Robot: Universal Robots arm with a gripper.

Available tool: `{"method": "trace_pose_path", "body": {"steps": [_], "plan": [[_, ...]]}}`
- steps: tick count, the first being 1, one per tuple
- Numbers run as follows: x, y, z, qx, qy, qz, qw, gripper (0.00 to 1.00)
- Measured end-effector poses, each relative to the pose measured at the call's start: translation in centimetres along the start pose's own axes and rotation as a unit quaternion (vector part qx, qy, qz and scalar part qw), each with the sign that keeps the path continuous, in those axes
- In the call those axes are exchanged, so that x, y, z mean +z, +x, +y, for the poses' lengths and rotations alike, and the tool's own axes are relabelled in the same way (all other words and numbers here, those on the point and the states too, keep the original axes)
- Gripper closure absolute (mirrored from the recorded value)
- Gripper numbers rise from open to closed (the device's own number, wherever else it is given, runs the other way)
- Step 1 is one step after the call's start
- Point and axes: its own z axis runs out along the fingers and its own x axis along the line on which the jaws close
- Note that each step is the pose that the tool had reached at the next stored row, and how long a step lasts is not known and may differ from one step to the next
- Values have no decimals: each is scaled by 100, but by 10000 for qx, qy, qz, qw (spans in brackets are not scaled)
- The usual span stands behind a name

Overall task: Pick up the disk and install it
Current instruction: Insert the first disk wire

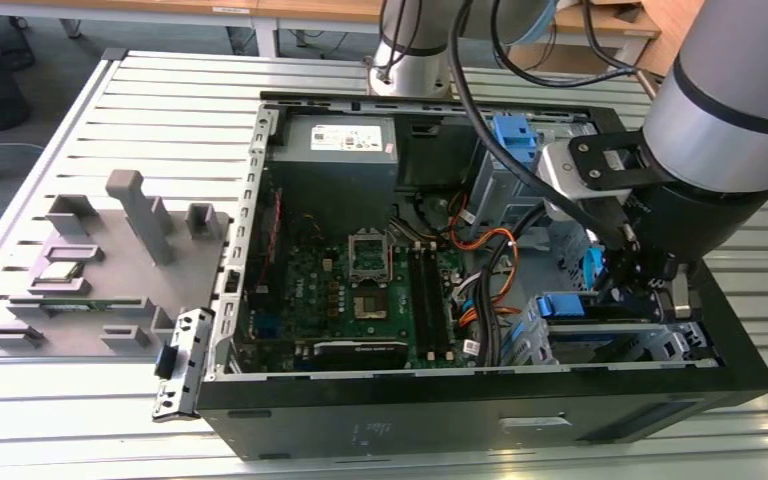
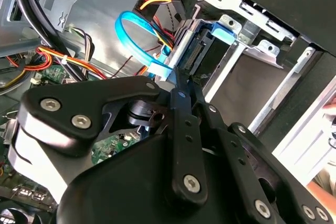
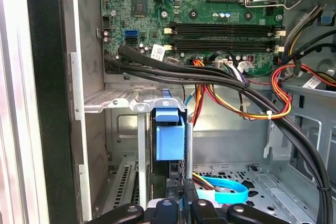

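Observation:
The disk point(image 1: 567, 305) stands on edge in the metal drive cage point(image 1: 651, 345) at the open computer case's front corner, on the exterior view's right. Its blue side rail point(image 3: 169, 135) and connector end point(image 2: 199, 51) face the wrist cameras. My gripper point(image 1: 620, 290) reaches down into the case to the disk. In both wrist views the black fingers point(image 2: 181, 108) run close together to one narrow tip. The gripper point(image 2: 178, 80) is shut on the disk's end by the blue rail. In the first wrist view the gripper point(image 3: 182, 195) sits just under the rail.
Thick black and orange cable bundles point(image 3: 220, 85) cross between the motherboard point(image 1: 357, 280) and the cage. A blue flat cable point(image 2: 131, 35) loops beside the fingers. A grey power-supply box point(image 1: 337, 140) and a bare blue bracket point(image 1: 515, 135) sit at the case's back. A grey fixture point(image 1: 104, 260) lies on the slatted table.

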Motion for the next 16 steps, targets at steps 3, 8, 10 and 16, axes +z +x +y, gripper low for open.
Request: {"method": "trace_pose_path", "body": {"steps": [3,8,10,16], "plan": [[34,3,7,0,0,5,10000,84],[44,3,9,0,0,1,10000,84],[50,3,10,1,0,-6,10000,84],[5,0,2,3,0,-13,10000,76]]}}
